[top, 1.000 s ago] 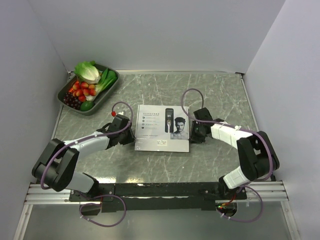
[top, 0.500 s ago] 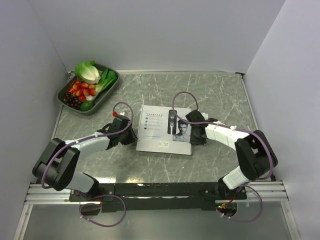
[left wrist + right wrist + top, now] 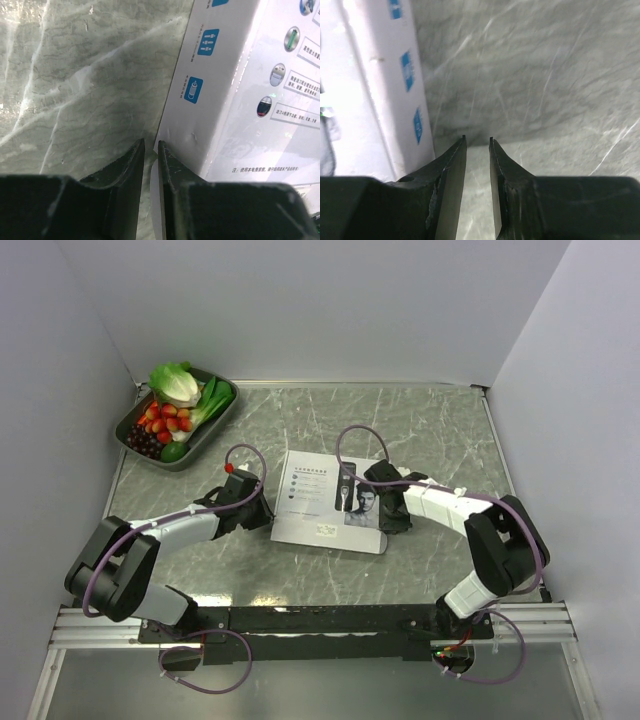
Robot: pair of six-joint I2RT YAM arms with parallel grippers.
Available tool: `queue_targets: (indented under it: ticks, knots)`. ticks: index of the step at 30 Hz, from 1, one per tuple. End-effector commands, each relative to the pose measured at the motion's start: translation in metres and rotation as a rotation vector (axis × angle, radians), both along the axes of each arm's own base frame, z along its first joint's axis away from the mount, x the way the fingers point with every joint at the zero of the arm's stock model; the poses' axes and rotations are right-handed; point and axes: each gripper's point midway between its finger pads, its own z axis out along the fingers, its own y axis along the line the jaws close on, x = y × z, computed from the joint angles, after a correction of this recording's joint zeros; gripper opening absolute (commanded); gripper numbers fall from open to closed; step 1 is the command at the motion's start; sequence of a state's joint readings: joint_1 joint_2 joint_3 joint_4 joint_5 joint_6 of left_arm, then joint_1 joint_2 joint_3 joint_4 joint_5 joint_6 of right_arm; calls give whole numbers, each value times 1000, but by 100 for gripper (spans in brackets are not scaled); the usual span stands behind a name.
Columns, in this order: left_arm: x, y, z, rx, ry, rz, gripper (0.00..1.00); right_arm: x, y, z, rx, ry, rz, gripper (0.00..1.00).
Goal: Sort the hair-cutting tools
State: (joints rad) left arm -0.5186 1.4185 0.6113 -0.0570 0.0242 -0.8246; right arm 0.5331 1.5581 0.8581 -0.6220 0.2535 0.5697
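No hair-cutting tools are in view; only a printed clipper picture shows on the white box (image 3: pixel 320 505) lying flat mid-table. My left gripper (image 3: pixel 264 512) rests low at the box's left edge. Its jaws stand slightly open (image 3: pixel 151 143) with a narrow gap, and the box (image 3: pixel 235 85) lies against the right finger. My right gripper (image 3: pixel 392 516) is at the box's right edge, slightly open (image 3: pixel 477 138). Bare table shows between its fingers, and the box's side (image 3: pixel 395 100) is just left of them.
A dark tray (image 3: pixel 224 410) with lettuce, strawberries and other produce sits at the back left corner. White walls enclose the marbled table (image 3: pixel 430 430) on three sides. The arms' bases stand at the near edge.
My right gripper has turned against the box's right side. The box has turned a little. The left gripper has stayed at the left edge.
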Motion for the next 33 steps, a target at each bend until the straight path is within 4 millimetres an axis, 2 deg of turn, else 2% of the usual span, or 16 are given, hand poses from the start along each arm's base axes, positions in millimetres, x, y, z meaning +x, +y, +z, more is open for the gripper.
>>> queue_targets:
  ticks: [1,3,5,13,16,23,28,33]
  knots:
    - [-2,-48,32,-191,-46,-120,24,-19,62,22,282,89,134,35]
    - [-1,-49,34,-198,-52,-120,24,-24,66,27,305,118,153,35]
    - [-2,-48,34,-198,-52,-120,24,-20,63,32,286,96,141,35]
    - [-2,-47,34,-188,-54,-126,24,6,13,65,67,-120,-14,35]
    - [-2,-45,34,-178,-59,-121,24,4,6,66,56,-148,-25,36]
    - [-3,-44,35,-179,-58,-121,24,-11,-5,47,49,-147,-47,35]
    - [-3,-43,36,-175,-59,-118,24,-7,-19,41,-18,-171,-88,34]
    - [-3,-42,34,-165,-53,-119,24,4,-27,46,4,-255,-156,32]
